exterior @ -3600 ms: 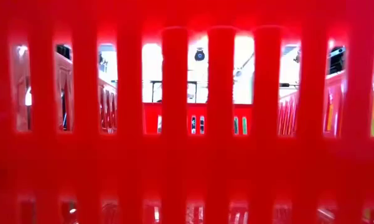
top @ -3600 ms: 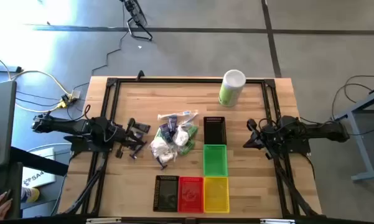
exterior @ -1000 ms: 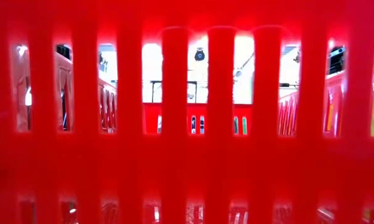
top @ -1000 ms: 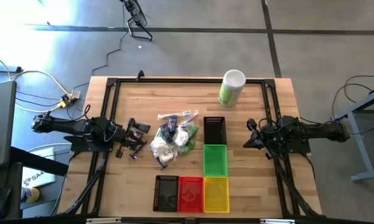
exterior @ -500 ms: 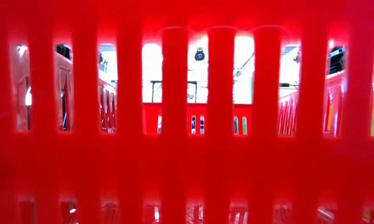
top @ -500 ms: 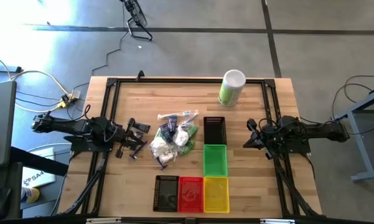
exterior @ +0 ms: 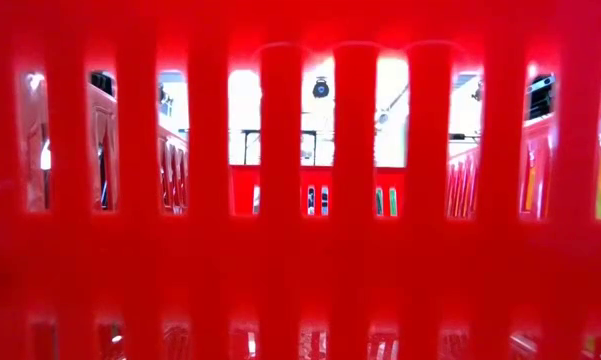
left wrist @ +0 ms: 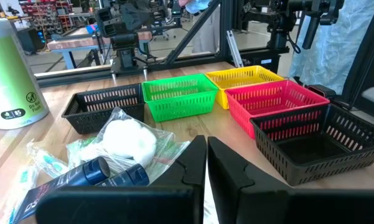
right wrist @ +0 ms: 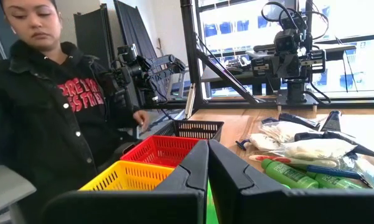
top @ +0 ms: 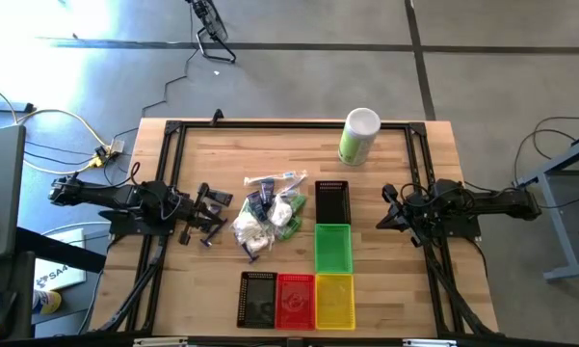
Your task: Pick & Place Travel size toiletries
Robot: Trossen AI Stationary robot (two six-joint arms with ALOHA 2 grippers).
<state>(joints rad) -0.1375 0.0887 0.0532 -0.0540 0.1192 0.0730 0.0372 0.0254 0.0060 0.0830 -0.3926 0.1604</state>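
- Travel size toiletries (top: 266, 213) lie in a loose heap at table centre, between the two grippers, nearer the left gripper (top: 212, 214); right gripper (top: 386, 208) well apart, beyond the black basket (top: 331, 201).
- Orientation mixed: green bottles (right wrist: 292, 175) lie flat, long axis running across in front of the right gripper; dark blue tubes (left wrist: 93, 173) lie flat just ahead of the left fingers, caps angled away.
- Left gripper fingers pressed together, holding nothing. Right gripper likewise closed, empty.
- Against earlier frames: no change in arms or pile.
- Low view shows only red basket (exterior: 300, 180) slats; right wrist view alone shows a person (right wrist: 43, 106) beside the table.
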